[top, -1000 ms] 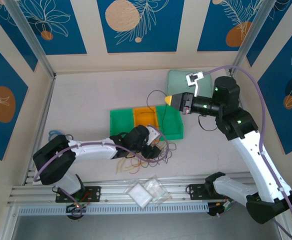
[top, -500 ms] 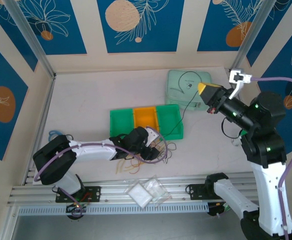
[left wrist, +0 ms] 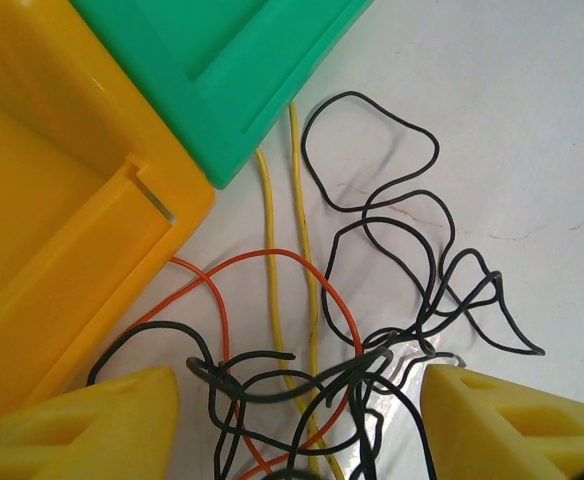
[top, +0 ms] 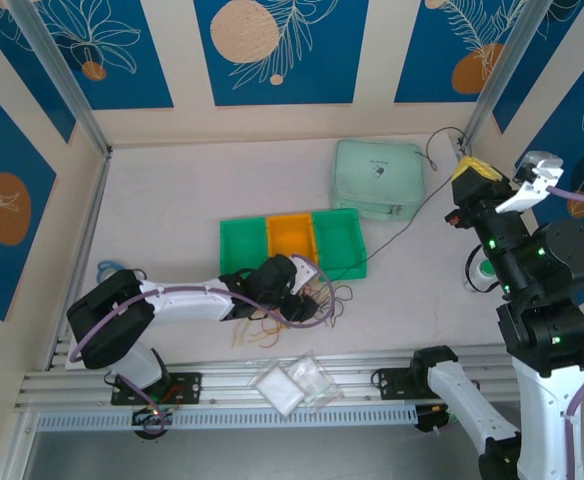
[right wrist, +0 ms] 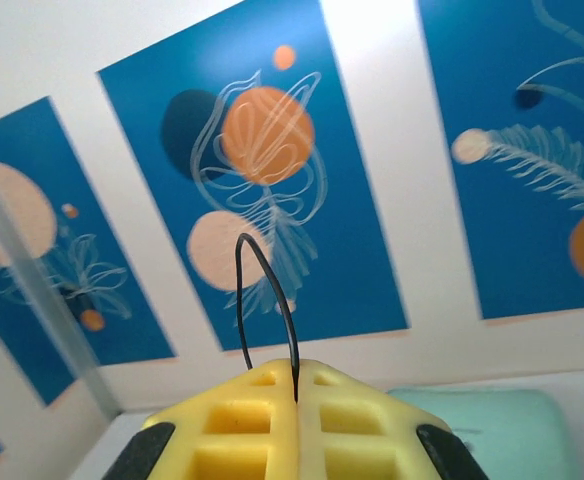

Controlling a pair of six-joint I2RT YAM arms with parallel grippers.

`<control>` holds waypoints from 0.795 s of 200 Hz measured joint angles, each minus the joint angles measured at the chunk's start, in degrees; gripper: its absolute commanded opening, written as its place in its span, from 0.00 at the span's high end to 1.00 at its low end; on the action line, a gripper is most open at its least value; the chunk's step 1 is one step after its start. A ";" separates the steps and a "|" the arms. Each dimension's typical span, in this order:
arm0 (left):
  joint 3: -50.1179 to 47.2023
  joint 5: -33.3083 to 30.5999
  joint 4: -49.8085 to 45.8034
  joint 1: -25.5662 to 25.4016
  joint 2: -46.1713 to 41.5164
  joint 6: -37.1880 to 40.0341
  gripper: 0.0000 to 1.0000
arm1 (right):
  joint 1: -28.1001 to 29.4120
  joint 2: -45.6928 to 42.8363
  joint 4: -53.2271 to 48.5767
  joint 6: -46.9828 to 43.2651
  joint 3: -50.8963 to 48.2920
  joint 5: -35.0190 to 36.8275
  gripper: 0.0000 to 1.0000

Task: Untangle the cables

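**My rig's two arms**

My left arm [top: 177, 300] and right arm [top: 552, 330] are white links and black joints. A thick purple cable [top: 187, 290] trails along each. Green lights [top: 538, 253] dot the right arm. Yellow fingers [left wrist: 502, 420] have square recesses.

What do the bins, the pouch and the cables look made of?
Orange bin and green bin: glossy moulded plastic, judging by sheen and crisp rims. Pouch: probably matte fabric, soft rounded corners. Cables: thin, likely plastic-sheathed wire, holding springy loops.

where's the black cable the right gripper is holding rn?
Top view, far right: the black cable is pinched in the right gripper, then runs down-left past the mint pouch to the tangle in front of the green bin.
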 measured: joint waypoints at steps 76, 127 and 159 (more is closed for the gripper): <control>-0.46 0.00 0.02 0.00 0.00 0.00 0.35 | 0.00 1.44 4.13 -12.70 1.05 15.69 1.00; -0.46 -0.02 0.00 0.00 0.04 0.00 0.36 | 0.00 4.83 9.16 -21.33 1.66 22.29 1.00; -0.46 0.00 0.00 0.00 0.90 0.00 0.37 | 0.00 5.57 12.17 -23.96 1.79 23.56 1.00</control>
